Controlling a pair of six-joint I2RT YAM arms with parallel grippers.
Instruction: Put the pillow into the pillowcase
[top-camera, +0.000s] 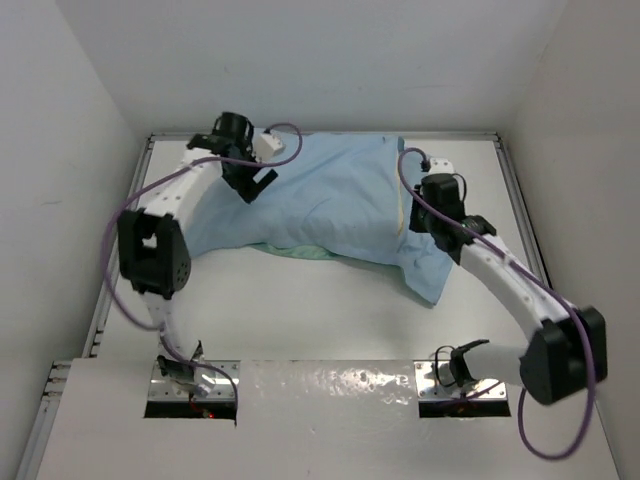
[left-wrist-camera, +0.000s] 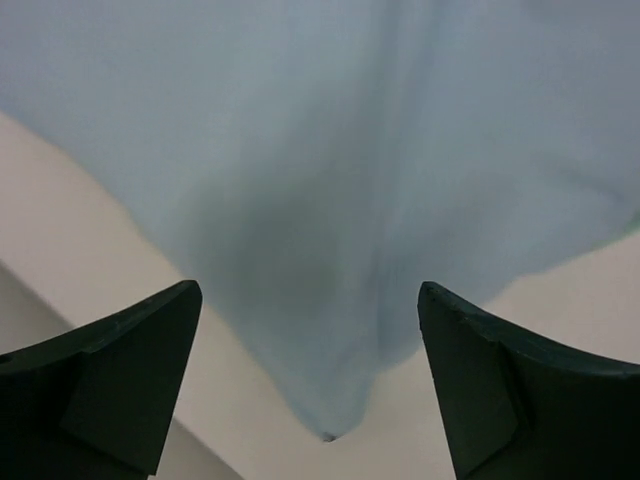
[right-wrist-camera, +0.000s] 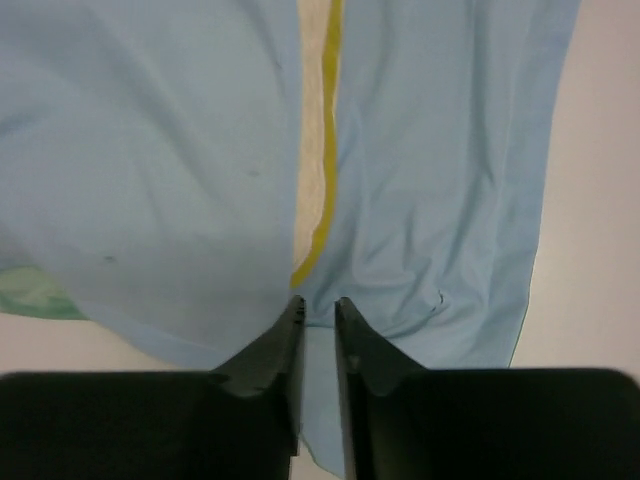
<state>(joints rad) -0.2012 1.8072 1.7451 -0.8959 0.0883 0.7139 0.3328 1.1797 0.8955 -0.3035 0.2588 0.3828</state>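
The pillowcase (top-camera: 320, 200) lies across the far half of the table with its light blue side outward and bulges over the pillow. A sea-green strip (top-camera: 290, 250) shows at its near edge. The pillow shows only as a cream sliver with a yellow band (right-wrist-camera: 328, 150) in the case's opening at the right, also seen from above (top-camera: 403, 215). My left gripper (top-camera: 257, 185) is open over the case's near left corner; that corner (left-wrist-camera: 330, 415) points down between the wide-apart fingers (left-wrist-camera: 305, 300). My right gripper (top-camera: 420, 228) is nearly shut over the pillowcase cloth at the opening (right-wrist-camera: 318, 305).
White walls enclose the table on the left, far and right sides. A metal rail (top-camera: 520, 200) runs along the right edge. Both arm bases (top-camera: 190, 375) stand at the near edge. Purple cables loop beside each arm.
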